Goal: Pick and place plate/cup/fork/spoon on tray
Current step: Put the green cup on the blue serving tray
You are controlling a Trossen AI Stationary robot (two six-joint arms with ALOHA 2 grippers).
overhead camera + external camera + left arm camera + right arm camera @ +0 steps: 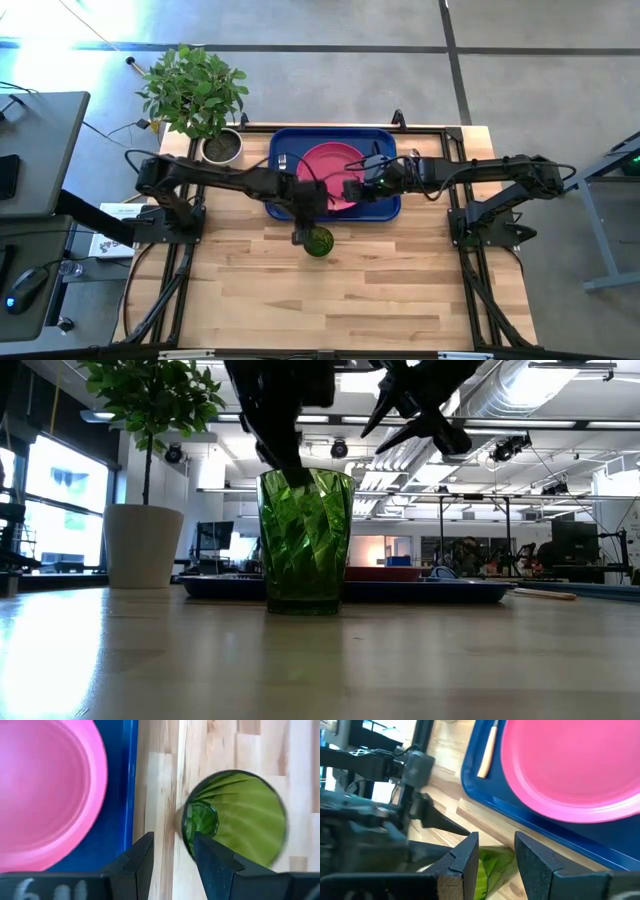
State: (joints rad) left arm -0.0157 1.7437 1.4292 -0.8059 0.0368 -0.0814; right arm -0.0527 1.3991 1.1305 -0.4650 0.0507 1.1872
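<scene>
The green cup (318, 242) stands upright on the wooden table, just near of the blue tray (385, 207). The pink plate (330, 172) lies on the tray. My left gripper (172, 850) is open, pointing down at the cup's rim on the side toward the tray; one finger (207, 852) is over the cup's mouth and the other (142, 855) is outside it. My right gripper (495, 852) is open and empty above the tray's near edge. A tan-handled utensil (487, 750) lies on the tray beside the plate; fork or spoon, I cannot tell. My left gripper straddles the cup's rim (184, 827) from above, one finger inside the cup and one outside. I cannot tell whether either finger touches the wall. The cup stands on its base on the table.
A potted plant (205, 100) stands at the table's far left corner, beside the tray. A tan stick-like thing (545, 593) lies on the table to the right of the tray. Bare wood (350, 300) stretches toward the near edge.
</scene>
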